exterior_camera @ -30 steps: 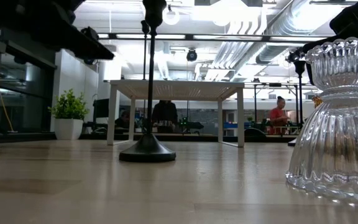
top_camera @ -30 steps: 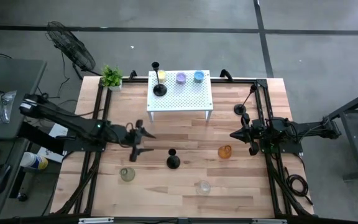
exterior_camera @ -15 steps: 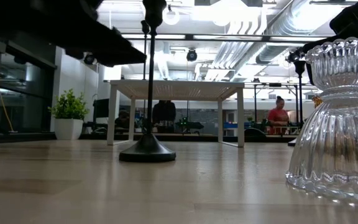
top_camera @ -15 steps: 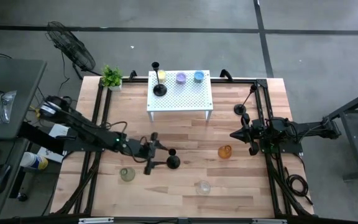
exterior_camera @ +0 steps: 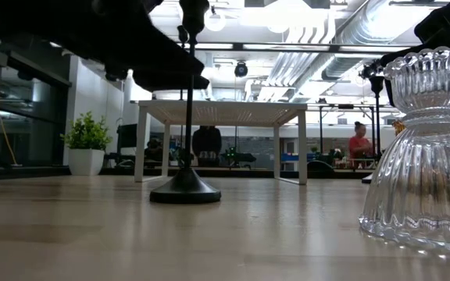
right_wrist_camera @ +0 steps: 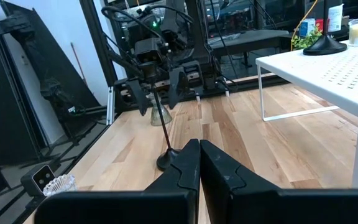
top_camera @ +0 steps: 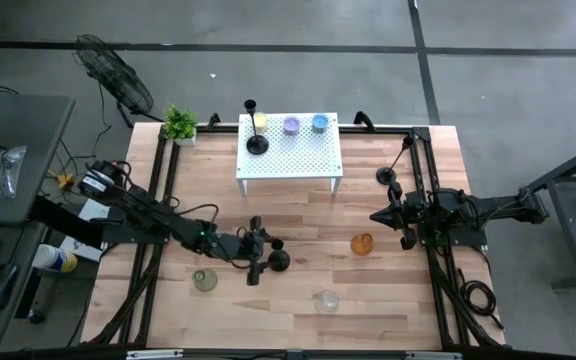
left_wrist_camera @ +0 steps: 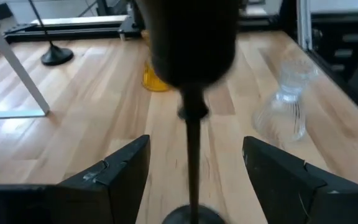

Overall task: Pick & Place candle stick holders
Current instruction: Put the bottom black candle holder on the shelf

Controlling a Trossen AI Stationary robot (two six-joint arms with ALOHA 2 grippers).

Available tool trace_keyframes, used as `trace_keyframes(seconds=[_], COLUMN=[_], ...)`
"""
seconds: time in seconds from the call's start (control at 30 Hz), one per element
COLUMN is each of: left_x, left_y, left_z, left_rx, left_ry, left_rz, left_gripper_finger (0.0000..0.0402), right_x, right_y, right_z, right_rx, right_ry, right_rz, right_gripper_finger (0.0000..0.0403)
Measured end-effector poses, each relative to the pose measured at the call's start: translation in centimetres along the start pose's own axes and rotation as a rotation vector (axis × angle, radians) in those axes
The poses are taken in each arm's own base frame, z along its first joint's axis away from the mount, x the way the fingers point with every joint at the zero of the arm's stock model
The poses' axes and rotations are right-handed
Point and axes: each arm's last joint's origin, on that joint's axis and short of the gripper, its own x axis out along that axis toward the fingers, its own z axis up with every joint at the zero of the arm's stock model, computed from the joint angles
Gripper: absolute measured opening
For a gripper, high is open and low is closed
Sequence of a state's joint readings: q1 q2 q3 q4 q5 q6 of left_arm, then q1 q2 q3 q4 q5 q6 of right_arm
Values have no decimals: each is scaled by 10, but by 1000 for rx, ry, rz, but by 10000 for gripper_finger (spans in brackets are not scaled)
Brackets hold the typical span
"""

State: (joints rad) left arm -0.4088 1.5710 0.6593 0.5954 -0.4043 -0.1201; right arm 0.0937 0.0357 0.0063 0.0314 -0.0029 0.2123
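Left gripper (left_wrist_camera: 194, 168) open astride upright black candlestick (left_wrist_camera: 193, 134), stem vertical.

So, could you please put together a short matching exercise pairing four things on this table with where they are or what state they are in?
Things:
1. left gripper
2. right gripper
3. amber cup
4. purple cup

Places or states:
A. on the white perforated stand
B. shut, parked at the table's right side
C. open, fingers either side of a black candlestick
D. on the bare wood, right of that candlestick

Pairs: 1-C, 2-B, 3-D, 4-A
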Motion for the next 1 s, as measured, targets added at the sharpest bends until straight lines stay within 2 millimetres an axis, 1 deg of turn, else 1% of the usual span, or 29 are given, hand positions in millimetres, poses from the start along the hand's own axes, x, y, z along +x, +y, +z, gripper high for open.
trace_keyframes(seconds=[0.1,0.17,0.67,0.9,1.0], left_x=[2,3,3,3,3], left_y=[0,0,-1,0,1], left_z=[2,2,0,0,1], left_rx=[-44,-46,-39,-40,-79], left_ry=[-10,-6,16,12,2], left_rz=[29,40,6,28,65], left_gripper_finger=[229,207,15,12,7], right_x=[0,0,0,0,0], right_y=[0,0,0,0,0], right_z=[0,0,0,0,0], right_rx=[0,0,0,0,0], right_ry=[0,0,0,1,1], right_rz=[0,0,0,0,0], right_gripper_finger=[2,2,2,2,2])
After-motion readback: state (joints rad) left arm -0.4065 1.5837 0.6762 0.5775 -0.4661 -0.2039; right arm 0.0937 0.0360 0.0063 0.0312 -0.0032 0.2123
